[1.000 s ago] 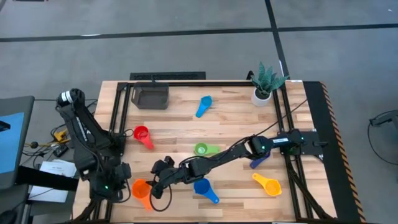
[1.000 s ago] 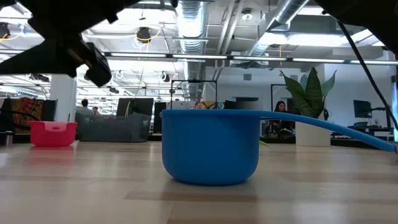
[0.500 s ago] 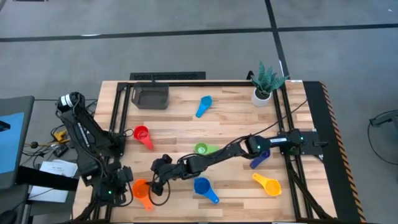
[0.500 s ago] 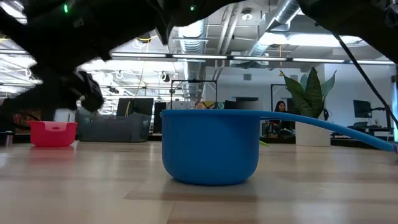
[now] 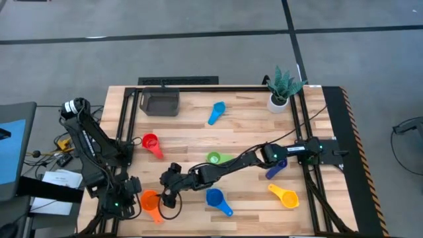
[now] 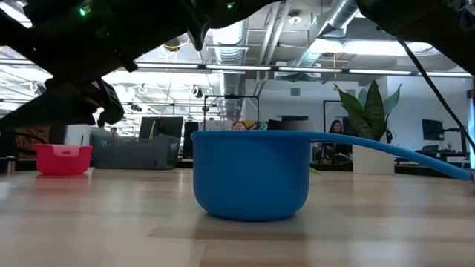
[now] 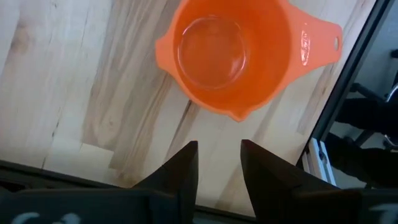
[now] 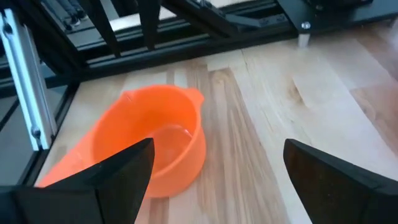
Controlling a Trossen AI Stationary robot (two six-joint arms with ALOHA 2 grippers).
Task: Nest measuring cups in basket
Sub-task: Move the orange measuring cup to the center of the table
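Bare wood around the orange cup (image 5: 151,201); frame rail (image 7: 348,74) crowds its handle.

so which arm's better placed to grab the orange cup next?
Probably the right. Its gripper has jaws wide open beside the orange cup, bowl off to the left in the right wrist view. The left gripper is also near, but its jaws are narrow with the cup beyond them.

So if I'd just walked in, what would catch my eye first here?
Probably the bright cups scattered over the wooden table, and the right arm stretched far across it, its tool open beside the orange cup at the near left. The left tool hovers beside that same cup, empty. At the far left corner sits the dark basket, with no cup visible inside it.
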